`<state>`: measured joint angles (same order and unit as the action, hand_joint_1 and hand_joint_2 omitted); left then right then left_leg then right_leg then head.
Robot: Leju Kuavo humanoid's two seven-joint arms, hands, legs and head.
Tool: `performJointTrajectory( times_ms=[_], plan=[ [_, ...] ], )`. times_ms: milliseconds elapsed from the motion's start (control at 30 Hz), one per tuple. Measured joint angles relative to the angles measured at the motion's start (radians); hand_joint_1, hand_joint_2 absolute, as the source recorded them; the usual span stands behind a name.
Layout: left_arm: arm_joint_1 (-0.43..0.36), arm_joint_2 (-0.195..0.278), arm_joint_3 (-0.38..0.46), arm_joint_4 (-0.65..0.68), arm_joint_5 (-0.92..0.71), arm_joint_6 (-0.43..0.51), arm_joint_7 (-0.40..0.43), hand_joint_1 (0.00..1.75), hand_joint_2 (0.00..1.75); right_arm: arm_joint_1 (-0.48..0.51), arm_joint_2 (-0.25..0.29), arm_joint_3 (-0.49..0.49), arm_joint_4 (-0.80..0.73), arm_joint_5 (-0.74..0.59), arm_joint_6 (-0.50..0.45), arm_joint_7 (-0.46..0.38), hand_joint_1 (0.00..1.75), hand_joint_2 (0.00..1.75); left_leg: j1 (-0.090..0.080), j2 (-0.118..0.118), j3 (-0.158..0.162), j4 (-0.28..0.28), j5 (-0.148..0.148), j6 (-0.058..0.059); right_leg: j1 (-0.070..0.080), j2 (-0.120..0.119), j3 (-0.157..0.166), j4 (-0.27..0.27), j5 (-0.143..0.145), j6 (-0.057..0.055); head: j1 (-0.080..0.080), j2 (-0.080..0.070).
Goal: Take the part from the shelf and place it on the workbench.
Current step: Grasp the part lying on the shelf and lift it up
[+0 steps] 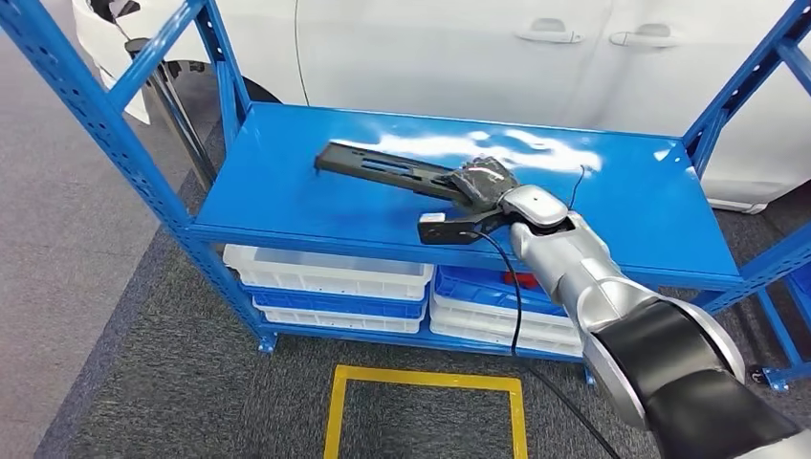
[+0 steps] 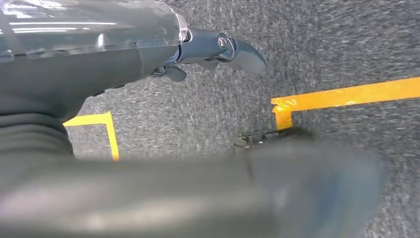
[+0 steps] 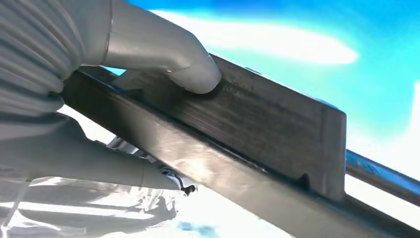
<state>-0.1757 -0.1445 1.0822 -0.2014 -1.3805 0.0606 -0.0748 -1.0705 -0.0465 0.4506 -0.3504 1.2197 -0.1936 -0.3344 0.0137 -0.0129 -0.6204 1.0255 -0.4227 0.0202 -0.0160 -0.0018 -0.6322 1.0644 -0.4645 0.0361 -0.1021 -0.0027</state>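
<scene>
Step in hand: lifting the part (image 1: 397,173) off the shelf (image 1: 287,206), judged early in the task; no worktop is seen.
Right hand (image 1: 486,182): closed around the part's near end, thumb (image 3: 193,74) pressed on its flat side in the right wrist view.
Left hand (image 2: 218,49): hangs over grey carpet with yellow floor tape (image 2: 346,94); fingers apart, holding nothing visible.
Part location: held just above the blue shelf top, toward 12 o'clock from the robot, above the white bins (image 1: 330,273).
Long axis: runs from about 10 o'clock to 4 o'clock; the free end points to 10 o'clock.
Advice: grip firmly, lift straight up, keep the long free end level and away from the shelf posts (image 1: 115,129).
</scene>
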Motion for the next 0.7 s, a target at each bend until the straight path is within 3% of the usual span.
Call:
performJointTrajectory(
  times_ms=[100,133,167,200,267,333,400,500,600,633,667,700],
  plan=[
    [0.0,0.0,0.005,0.0,0.008,0.007,-0.028,0.0,1.75,0.019,0.0,-0.073,-0.158,-0.283,0.115,-0.137,1.75,1.75,-0.002,-0.001,0.003,-0.001,-0.001,0.008,0.002,0.001,-0.086,0.181,-0.082,-0.001,0.0,0.0],
    [0.001,0.001,0.008,0.0,0.014,0.011,-0.039,0.0,1.75,0.034,0.0,-0.089,-0.247,-0.398,0.183,-0.145,1.75,1.75,-0.003,-0.001,0.005,-0.001,-0.003,0.01,0.002,0.001,-0.111,0.229,-0.092,-0.001,0.0,0.0],
    [0.004,0.001,0.011,0.0,0.019,0.016,-0.051,0.0,1.75,0.05,0.0,-0.098,-0.347,-0.517,0.251,-0.135,1.75,1.75,-0.004,-0.001,0.008,0.0,-0.006,0.012,0.002,0.001,-0.12,0.241,-0.083,-0.002,0.0,0.0],
    [0.007,0.002,0.016,0.0,0.027,0.022,-0.064,0.0,1.75,0.063,0.001,-0.102,-0.448,-0.634,0.313,-0.113,1.75,1.75,-0.004,-0.001,0.012,0.0,-0.009,0.012,0.002,0.001,-0.112,0.215,-0.056,-0.004,0.0,0.0],
    [0.015,0.003,0.025,0.0,0.043,0.041,-0.091,0.0,1.75,0.082,0.003,-0.104,-0.639,-0.853,0.404,-0.056,1.75,1.75,-0.006,-0.001,0.02,0.001,-0.018,0.008,0.005,0.001,-0.061,0.088,0.02,-0.012,0.0,0.0],
    [0.024,0.003,0.036,0.0,0.06,0.062,-0.116,0.0,1.75,0.098,0.007,-0.104,-0.802,-1.041,0.459,-0.001,1.75,1.75,-0.01,0.0,0.022,0.003,-0.024,0.0,0.012,0.002,-0.021,-0.012,0.054,-0.021,0.0,0.0],
    [0.03,0.004,0.047,0.0,0.075,0.081,-0.138,0.0,1.75,0.117,0.011,-0.106,-0.925,-1.204,0.496,0.045,1.75,1.75,-0.01,0.004,0.023,0.001,-0.028,-0.01,0.017,0.007,-0.014,-0.036,0.049,-0.028,0.0,0.0],
    [0.035,0.004,0.062,0.0,0.094,0.102,-0.17,0.0,1.75,0.156,-0.001,-0.111,-1.054,-1.381,0.525,0.085,1.75,1.75,-0.01,0.014,0.014,0.031,-0.056,-0.024,0.009,0.012,0.0,-0.051,0.049,-0.041,0.0,0.0],
    [0.037,0.004,0.073,0.0,0.107,0.101,-0.216,0.0,1.75,0.206,-0.038,-0.108,-1.144,-1.513,0.541,0.104,1.75,1.75,-0.008,0.017,-0.068,0.209,-0.139,-0.031,0.008,0.012,0.011,-0.056,0.047,-0.049,0.0,0.0],
    [0.038,0.004,0.075,0.0,0.11,0.095,-0.236,0.0,1.75,0.232,-0.052,-0.105,-1.17,-1.55,0.543,0.108,1.75,1.75,-0.007,0.017,-0.096,0.263,-0.154,-0.033,0.009,0.012,0.012,-0.055,0.046,-0.05,0.0,0.0],
    [0.038,0.004,0.077,0.0,0.112,0.089,-0.254,0.0,1.75,0.261,-0.065,-0.102,-1.192,-1.577,0.543,0.11,1.75,1.75,-0.006,0.017,-0.109,0.286,-0.152,-0.033,0.009,0.013,0.014,-0.054,0.045,-0.05,0.0,0.0],
    [0.038,0.004,0.078,0.0,0.115,0.084,-0.269,0.0,1.75,0.289,-0.078,-0.098,-1.213,-1.596,0.542,0.111,1.75,1.75,-0.005,0.017,-0.103,0.267,-0.13,-0.033,0.009,0.014,0.016,-0.053,0.043,-0.05,0.0,0.0]
  ],
)
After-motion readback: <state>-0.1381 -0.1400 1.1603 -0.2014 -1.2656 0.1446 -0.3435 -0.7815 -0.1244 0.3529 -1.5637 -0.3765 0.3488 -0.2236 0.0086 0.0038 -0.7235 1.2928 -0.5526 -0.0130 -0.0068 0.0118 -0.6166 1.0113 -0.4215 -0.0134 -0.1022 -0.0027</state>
